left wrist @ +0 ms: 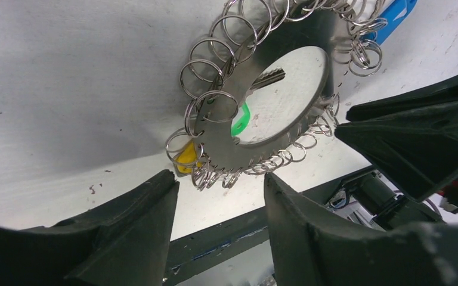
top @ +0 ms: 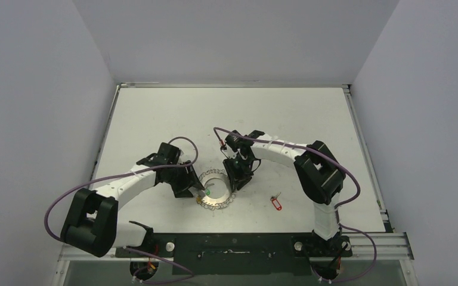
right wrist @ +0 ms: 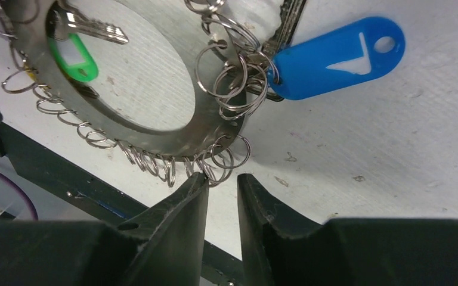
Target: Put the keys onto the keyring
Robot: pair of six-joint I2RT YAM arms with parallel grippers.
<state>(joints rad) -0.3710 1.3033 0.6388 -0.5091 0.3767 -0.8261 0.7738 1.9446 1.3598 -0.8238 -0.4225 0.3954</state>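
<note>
**Clerk:** Item one, the keyring [left wrist: 214,140]. Location?

**Checker:** On the surface [top: 226,113], near its front edge and between the two claws. It is a flat grey disc with a wide hole and wire loops all round its rim.

**Clerk:** Item two, the blue-tagged key [right wrist: 340,56]?

**Checker:** At the keyring's rim. The narrow end of the tag sits in a cluster of loops, and the tag lies flat on the surface outside the disc.

**Clerk:** Item three, the red-tagged key [top: 276,202]?

**Checker:** Loose on the surface to the right of the keyring, apart from it, with neither claw on it.

**Clerk:** Other tags?

**Checker:** A green tag [right wrist: 74,56] shows through the hole beside a silver key blade. A yellow tag [left wrist: 186,161] peeks out under the rim.

**Clerk:** Left claw [left wrist: 219,179]?

**Checker:** The fingers are spread wide on the keyring's left. The looped rim is just at the tips, and nothing is clamped.

**Clerk:** Right claw [right wrist: 222,179]?

**Checker:** The fingers are parted by a narrow slit on the keyring's right. Rim loops sit right at the tips. I see nothing held in the slit.
</note>
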